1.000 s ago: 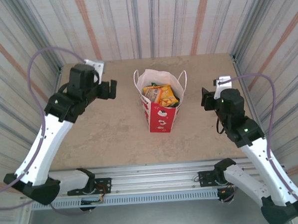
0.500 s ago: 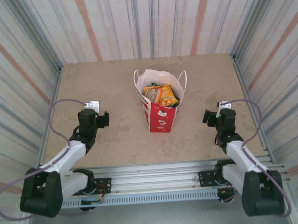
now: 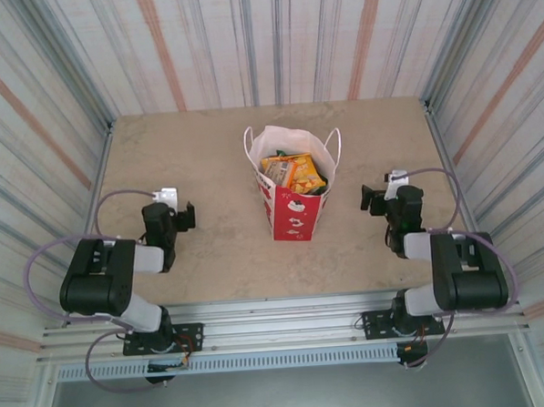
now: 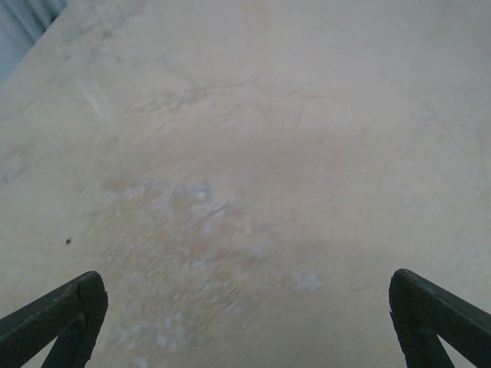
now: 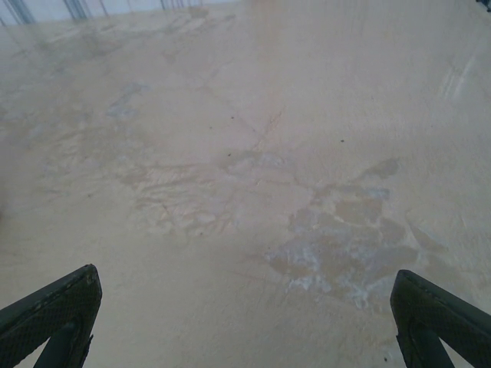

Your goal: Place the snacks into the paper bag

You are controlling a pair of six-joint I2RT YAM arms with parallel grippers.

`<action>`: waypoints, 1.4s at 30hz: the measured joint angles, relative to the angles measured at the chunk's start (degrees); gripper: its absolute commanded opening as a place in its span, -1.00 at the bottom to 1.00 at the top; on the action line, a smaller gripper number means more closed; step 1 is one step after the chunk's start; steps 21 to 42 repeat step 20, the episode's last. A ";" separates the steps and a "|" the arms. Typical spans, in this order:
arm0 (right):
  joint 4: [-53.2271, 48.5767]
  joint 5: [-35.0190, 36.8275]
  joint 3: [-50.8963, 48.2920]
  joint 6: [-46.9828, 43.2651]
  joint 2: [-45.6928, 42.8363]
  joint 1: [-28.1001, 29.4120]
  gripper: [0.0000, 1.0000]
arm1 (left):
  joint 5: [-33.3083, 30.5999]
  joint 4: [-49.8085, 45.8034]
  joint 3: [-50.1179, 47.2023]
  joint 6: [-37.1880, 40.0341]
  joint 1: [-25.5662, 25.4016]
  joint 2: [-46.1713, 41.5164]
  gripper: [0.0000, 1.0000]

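Note:
The paper bag (image 3: 292, 212) stands upright at the middle of the table, white above and red below, with thin white handles. Several snacks (image 3: 293, 172), yellow-orange and orange with a bit of green, fill its open top. My left gripper (image 3: 187, 216) sits low to the left of the bag, apart from it. My right gripper (image 3: 367, 199) sits low to the right, also apart. In the wrist views the left gripper (image 4: 245, 280) and the right gripper (image 5: 245, 274) are open, dark fingertips (image 4: 65, 310) (image 5: 437, 310) wide apart over bare tabletop, nothing between them.
The beige stone-look table (image 3: 205, 152) is bounded by striped walls (image 3: 272, 39) at the back and sides. A metal rail (image 3: 278, 313) with both arm bases runs along the near edge. Both arms are folded low near that edge.
Both arms have dropped from raised positions beside the bag and folded back toward the near edge. The bag and its snacks have not moved.

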 measured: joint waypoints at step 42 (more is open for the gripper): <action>1.11 -1.31 5.09 0.31 6.34 -2.93 0.30 | 0.31 -0.22 2.40 -2.43 1.53 -0.31 0.97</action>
